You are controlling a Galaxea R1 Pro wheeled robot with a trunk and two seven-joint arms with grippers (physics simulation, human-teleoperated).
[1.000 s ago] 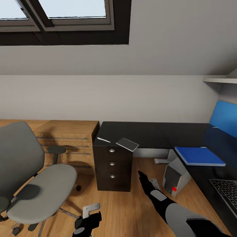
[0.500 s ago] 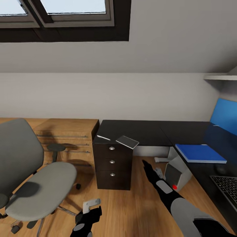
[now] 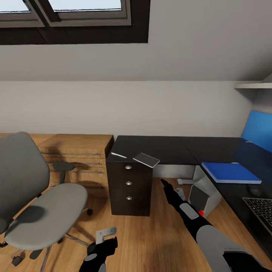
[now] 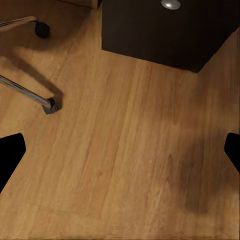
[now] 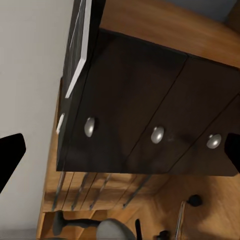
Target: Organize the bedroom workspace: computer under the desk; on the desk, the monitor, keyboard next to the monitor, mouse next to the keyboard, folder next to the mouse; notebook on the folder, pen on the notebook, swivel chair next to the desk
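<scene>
The right gripper (image 3: 169, 189) reaches out low toward the black drawer unit (image 3: 129, 187), its fingers spread with nothing between them, while the left gripper (image 3: 101, 243) hangs near the floor (image 3: 158, 241), likewise spread and empty. The likely target looks to be the notebook (image 3: 146, 160), lying on the left end of the desk (image 3: 170, 149) with a corner jutting past the near edge above the drawers, the pen (image 3: 119, 155) just to its left. The folder (image 3: 230, 172) already lies on the desk at the right, far of the keyboard (image 3: 262, 209), and the computer (image 3: 203, 196) sits underneath. The risks, as judged from here: the arm sits only slightly higher than the desktop, so moving in too low could catch the edge or nudge that overhanging notebook to the floor; the thin pen could roll off at a touch. The swivel chair (image 3: 41, 211) stands close on the left, and its base could be bumped if the robot shifts. The right wrist view brings out the drawer front with its knobs (image 5: 157, 134) and the notebook's pale edge (image 5: 80, 47) at the desk top, which the head view gives only small. The left wrist view picks up a chair caster (image 4: 50, 106) and the drawer unit's foot on the floor.
</scene>
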